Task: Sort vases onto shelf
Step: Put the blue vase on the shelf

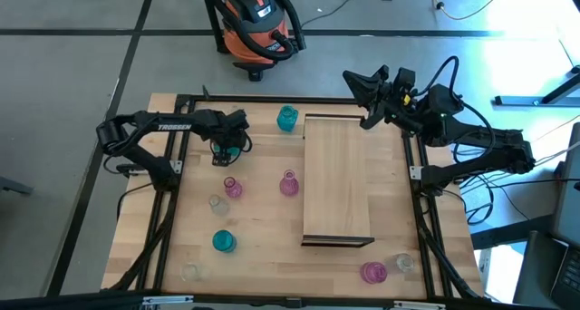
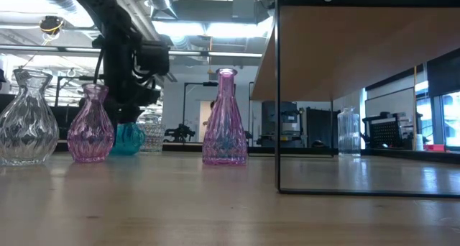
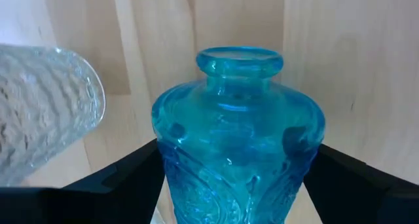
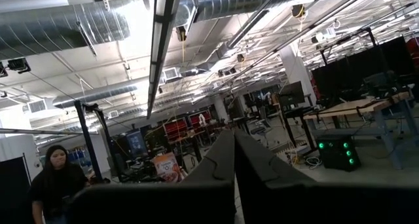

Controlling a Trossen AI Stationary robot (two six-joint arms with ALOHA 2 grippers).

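Note:
A teal vase (image 3: 239, 152) lies on its side on the wooden tabletop, near the far left. My left gripper (image 1: 227, 152) points down over it, open. Its two dark fingers (image 3: 124, 185) flank the vase's body. A clear vase (image 3: 46, 126) stands right beside it. The shelf (image 1: 337, 179), a light-wood board raised on a thin black frame, lies right of centre with nothing on it. Other vases stand apart on the tabletop: teal (image 1: 287, 120), pink (image 1: 233, 188), pink (image 1: 289, 183), clear (image 1: 217, 204), teal (image 1: 223, 241). My right gripper (image 1: 355, 80) is shut, raised past the far right corner. My left gripper comes at the teal vase from above, one finger at each side of its wide body (image 3: 163, 165), below the neck. Whether the fingers touch the glass, I cannot tell. The vase lies on its side on the table.
A pink vase (image 1: 373, 272) and a clear vase (image 1: 404, 263) stand at the near right corner. A clear vase (image 1: 188, 272) stands at the near left. A vacuum cleaner (image 1: 256, 24) sits on the floor beyond the far edge. A person (image 4: 55, 178) stands in the room behind.

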